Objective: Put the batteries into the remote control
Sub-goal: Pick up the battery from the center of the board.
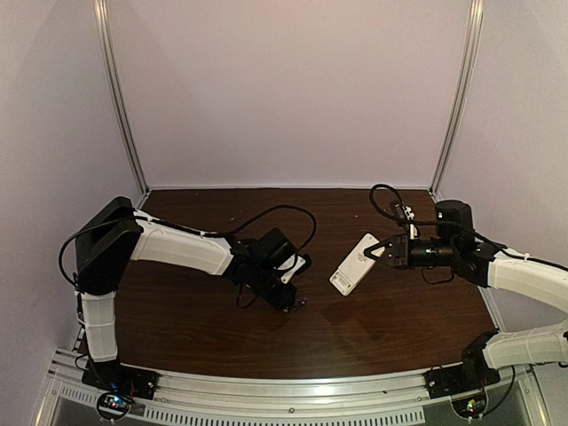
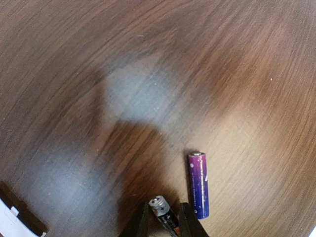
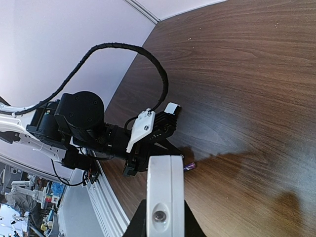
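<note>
The dark wooden surface (image 1: 266, 342) ends at the pale back wall in the upper part of the overhead view. Slanting metal uprights (image 1: 120, 98) stand at its two far corners, and a ribbed rail (image 1: 293, 386) runs along the bottom edge. A broad stretch of wood lies between the two arms and the back wall. The gap between the arms at mid-frame is much narrower.

The right end effector (image 1: 380, 251) is pinching the remote control (image 1: 353, 264) right of centre in the overhead view. The remote's long axis slants from upper right to lower left, with its free end toward the left arm and a white face with printed markings turned up. In the right wrist view it stands edge-on at bottom centre, with a small round window on that narrow edge. Its shadow falls on the wood to the right.

The left end effector (image 2: 165, 212) sits low over the wood just left of centre. In its wrist view its two dark fingers (image 2: 190, 222) flank one battery (image 2: 159, 205) at the bottom edge. That battery's metal end points up-frame and its body runs down out of sight. I cannot tell whether the pads are pressing on it.

The loose battery (image 2: 198, 185) lies flat just right of those fingers. Its long axis is nearly vertical in the frame, pale cap uppermost, purple body below.
</note>
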Controlling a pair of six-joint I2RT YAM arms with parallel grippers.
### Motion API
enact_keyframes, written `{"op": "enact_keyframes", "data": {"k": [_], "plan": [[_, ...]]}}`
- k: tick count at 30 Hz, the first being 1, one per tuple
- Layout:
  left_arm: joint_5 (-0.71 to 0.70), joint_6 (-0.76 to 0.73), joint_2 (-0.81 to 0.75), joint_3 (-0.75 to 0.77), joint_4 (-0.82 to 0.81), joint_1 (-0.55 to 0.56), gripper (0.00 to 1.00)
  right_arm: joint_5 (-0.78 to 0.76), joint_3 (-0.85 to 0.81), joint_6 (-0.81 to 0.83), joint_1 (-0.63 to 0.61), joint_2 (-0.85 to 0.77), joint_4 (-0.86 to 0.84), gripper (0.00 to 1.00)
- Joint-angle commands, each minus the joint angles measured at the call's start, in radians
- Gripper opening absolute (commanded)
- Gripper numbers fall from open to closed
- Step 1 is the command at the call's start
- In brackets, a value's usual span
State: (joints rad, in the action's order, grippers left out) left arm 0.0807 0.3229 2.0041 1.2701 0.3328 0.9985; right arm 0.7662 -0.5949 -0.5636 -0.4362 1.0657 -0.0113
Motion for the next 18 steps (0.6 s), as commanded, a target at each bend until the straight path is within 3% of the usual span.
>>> {"op": "enact_keyframes", "data": {"k": [1,10,15,18], "plan": [[-0.038,-0.016,0.026,0.028,0.04,-0.003,0.23,0.001,0.015,0.004,0.007,-0.006,-0.029,0.0],[-0.142,-0.013,0.003,-0.02,0.118,-0.02,0.08,0.037,0.01,-0.015,0.008,0.046,-0.051,0.0],[-0.119,-0.072,-0.103,-0.096,0.05,-0.038,0.0,0.087,0.0,-0.047,0.006,0.077,-0.053,0.0],[-0.089,-0.114,-0.191,-0.126,-0.017,-0.04,0.0,0.107,-0.018,-0.05,0.004,0.087,-0.023,0.0]]}}
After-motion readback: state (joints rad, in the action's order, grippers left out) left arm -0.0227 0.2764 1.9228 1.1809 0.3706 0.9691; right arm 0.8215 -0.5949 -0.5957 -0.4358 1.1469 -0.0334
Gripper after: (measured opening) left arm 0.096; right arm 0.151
